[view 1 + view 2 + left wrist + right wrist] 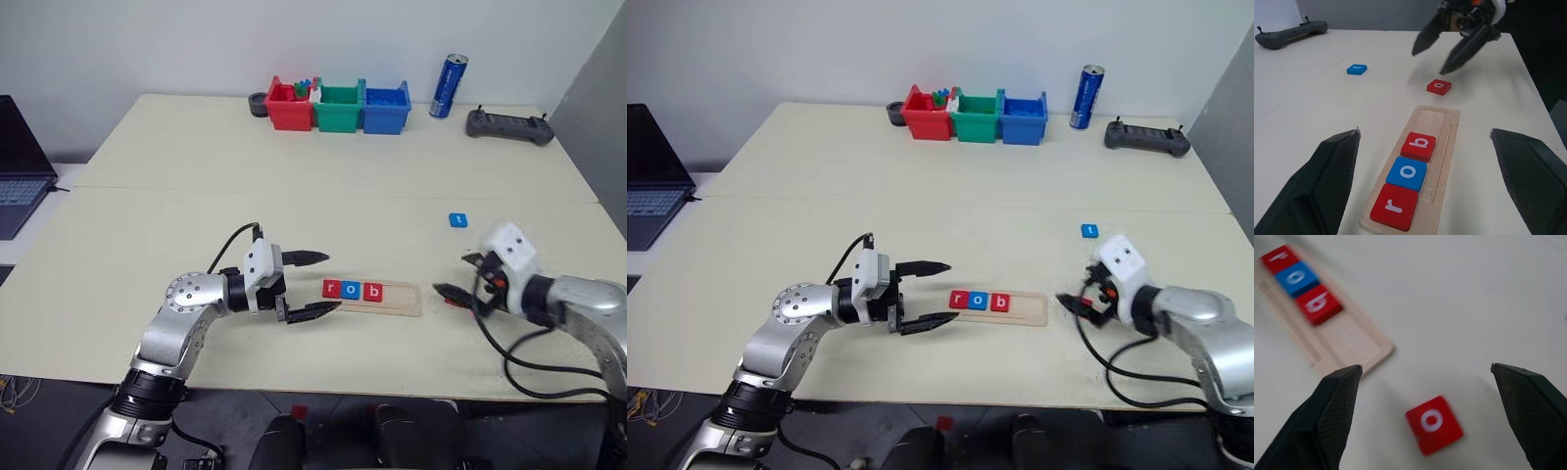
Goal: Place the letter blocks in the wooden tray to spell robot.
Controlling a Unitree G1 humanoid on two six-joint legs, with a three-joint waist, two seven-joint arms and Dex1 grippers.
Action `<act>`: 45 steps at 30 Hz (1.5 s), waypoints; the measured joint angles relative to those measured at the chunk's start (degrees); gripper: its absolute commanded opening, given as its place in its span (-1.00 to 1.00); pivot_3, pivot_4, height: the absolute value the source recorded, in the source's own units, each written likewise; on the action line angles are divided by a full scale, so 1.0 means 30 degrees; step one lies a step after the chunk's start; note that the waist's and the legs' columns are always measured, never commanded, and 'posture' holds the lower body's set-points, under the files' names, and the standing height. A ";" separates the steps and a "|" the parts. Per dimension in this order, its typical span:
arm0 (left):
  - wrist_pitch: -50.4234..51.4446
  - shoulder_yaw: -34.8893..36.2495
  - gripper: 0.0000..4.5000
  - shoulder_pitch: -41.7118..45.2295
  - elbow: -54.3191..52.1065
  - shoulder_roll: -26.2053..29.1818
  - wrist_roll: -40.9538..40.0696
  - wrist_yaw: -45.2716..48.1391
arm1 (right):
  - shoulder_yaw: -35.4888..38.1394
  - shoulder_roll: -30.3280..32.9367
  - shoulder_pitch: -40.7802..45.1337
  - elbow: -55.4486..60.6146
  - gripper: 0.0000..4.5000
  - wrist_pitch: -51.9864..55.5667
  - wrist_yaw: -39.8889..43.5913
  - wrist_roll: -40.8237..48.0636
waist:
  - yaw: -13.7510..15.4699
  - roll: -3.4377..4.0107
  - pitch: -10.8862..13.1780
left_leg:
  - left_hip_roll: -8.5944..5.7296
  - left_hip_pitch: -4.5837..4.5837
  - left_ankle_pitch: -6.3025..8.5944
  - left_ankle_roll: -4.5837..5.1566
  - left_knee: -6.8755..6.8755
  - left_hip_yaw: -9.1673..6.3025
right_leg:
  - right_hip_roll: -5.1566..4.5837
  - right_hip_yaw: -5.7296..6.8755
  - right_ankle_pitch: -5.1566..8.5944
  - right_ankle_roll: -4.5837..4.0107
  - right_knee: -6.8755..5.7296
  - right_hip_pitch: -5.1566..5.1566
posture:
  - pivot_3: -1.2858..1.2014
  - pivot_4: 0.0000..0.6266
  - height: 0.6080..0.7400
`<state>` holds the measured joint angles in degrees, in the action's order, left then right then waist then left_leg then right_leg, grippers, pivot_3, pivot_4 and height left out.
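**A:** From the head views: the wooden tray [377,297] lies on the counter [294,196] with three letter blocks, r, o, b [353,290], seated at its left end. The blue t tile [458,220] sits well apart, farther back on the right.

**B:** And the left tool [312,285] hangs level just beside the tray's left end, jaws wide apart, empty. The right tool [1080,297] is off the tray's right end.

**A:** Left wrist view: a red o tile [1439,86] lies flat just past the tray's empty end, under the other arm's spread fingers.

**B:** Right wrist view confirms, jaws apart, nothing held, red o between them. It looks light, stiff and thin; probably best pinched across opposite edges.

**A:** Clutter? Bins [339,106], can [450,86], controller [508,126] and laptop [22,162] stand far off. Nothing blocks the open slots.
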<state>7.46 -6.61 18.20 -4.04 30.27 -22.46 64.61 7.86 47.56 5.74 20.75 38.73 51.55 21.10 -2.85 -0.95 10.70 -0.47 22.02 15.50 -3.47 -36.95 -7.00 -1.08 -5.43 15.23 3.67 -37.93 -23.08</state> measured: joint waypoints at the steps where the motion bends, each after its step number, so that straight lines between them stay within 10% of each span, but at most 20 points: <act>1: -0.0058 -0.0001 1.00 0.0000 0.0001 -0.0021 0.0002 0.0004 | 0.0026 0.0167 -0.0248 -0.0923 0.99 -0.1721 0.1034 -0.0060 | -0.0041 -0.0001 0.0001 | 0.0005 -0.0011 0.0000 0.0000 0.0000 0.0010 | 0.0001 -0.0007 -0.0001 -0.0001 -0.0010 -0.0004 | 0.03 -0.52 1.00; 13: -0.0133 -0.0029 1.00 0.0004 0.0009 -0.0066 0.0020 0.0017 | -0.1356 0.0575 0.1406 -0.7224 0.99 -0.9547 0.4983 -0.1500 | -0.0093 0.0000 0.0000 | 0.0017 -0.0041 -0.0004 -0.0007 -0.0012 0.0014 | 0.0015 -0.0025 -0.0004 -0.0008 -0.0040 -0.0003 | 0.03 -0.52 1.00; 33: -0.0128 -0.0035 1.00 0.0006 0.0007 -0.0015 0.0017 0.0026 | -0.2348 -0.0037 0.2337 -0.8966 0.99 -0.9531 0.5302 -0.1771 | -0.0054 0.0002 -0.0001 | 0.0011 -0.0040 -0.0005 -0.0008 -0.0017 0.0010 | 0.0009 -0.0025 -0.0006 -0.0010 -0.0051 -0.0003 | 0.03 -0.52 1.00; 45: -0.0127 -0.0035 1.00 0.0057 0.0009 -0.0015 0.0019 -0.0003 | -0.2812 -0.0148 0.3164 -1.0216 -0.69 -0.9190 0.5322 -0.1823 | -0.0067 0.0003 -0.0001 | 0.0012 -0.0042 -0.0005 -0.0008 -0.0019 0.0010 | 0.0008 -0.0025 -0.0006 -0.0011 -0.0057 -0.0003 | 0.03 -0.52 1.00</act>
<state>7.08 -6.71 18.37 -4.02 30.23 -22.40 64.60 -0.57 47.12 15.23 -9.90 11.16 67.51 15.64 -3.05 -0.94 10.69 -0.43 21.90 15.49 -3.50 -37.00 -6.97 -1.06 -5.50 15.22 3.64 -38.10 -23.09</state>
